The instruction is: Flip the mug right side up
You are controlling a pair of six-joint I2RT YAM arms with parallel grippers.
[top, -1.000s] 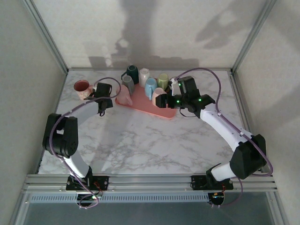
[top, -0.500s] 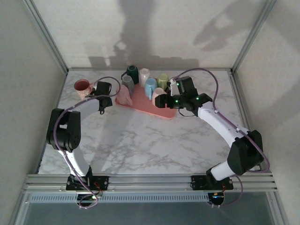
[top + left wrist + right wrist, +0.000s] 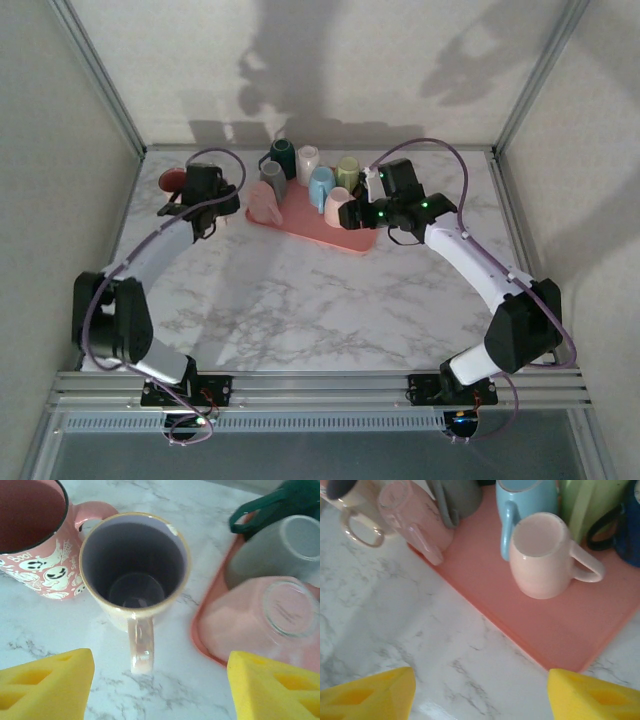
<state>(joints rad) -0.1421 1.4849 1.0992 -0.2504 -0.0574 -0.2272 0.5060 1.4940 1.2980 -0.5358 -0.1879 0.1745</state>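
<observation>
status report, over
Left pincer open over upright cream ceramic mug. Right pincer open near inverted pale pink mug; light blue mug crowding it.

Mug standing on table.
A second mug is sitting just left of it; a tray is holding more mugs just right.

Table: tray, cream mug, ghost mug

Reaches the left arm far forward with left gripper spread wide and empty, bends the right arm inward with right gripper equally spread
</observation>
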